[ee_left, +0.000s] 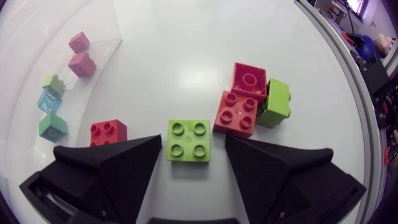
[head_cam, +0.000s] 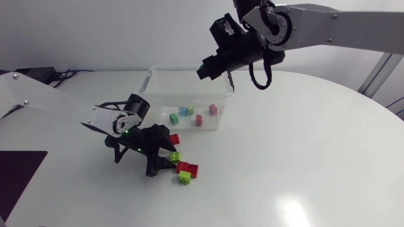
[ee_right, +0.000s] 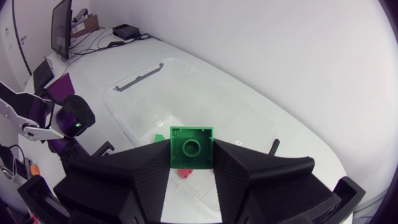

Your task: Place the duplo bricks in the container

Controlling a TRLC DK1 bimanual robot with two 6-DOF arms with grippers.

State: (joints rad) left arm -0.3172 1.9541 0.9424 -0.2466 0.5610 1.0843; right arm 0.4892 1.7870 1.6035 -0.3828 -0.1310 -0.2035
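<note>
Right gripper (head_cam: pixel 209 66) was clamped on a green brick (ee_right: pixel 191 148) above the container (head_cam: pixel 189 70), evidently for dropping. Left gripper (ee_left: pixel 193 144) stood released, straddling a lime brick (ee_left: pixel 188 139) on the table (ee_left: pixel 186 50), poised to grasp.

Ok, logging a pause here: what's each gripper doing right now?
Left gripper: open, lime green duplo brick between its fingers, not gripped.
Right gripper: shut on a dark green duplo brick, over the container.
</note>
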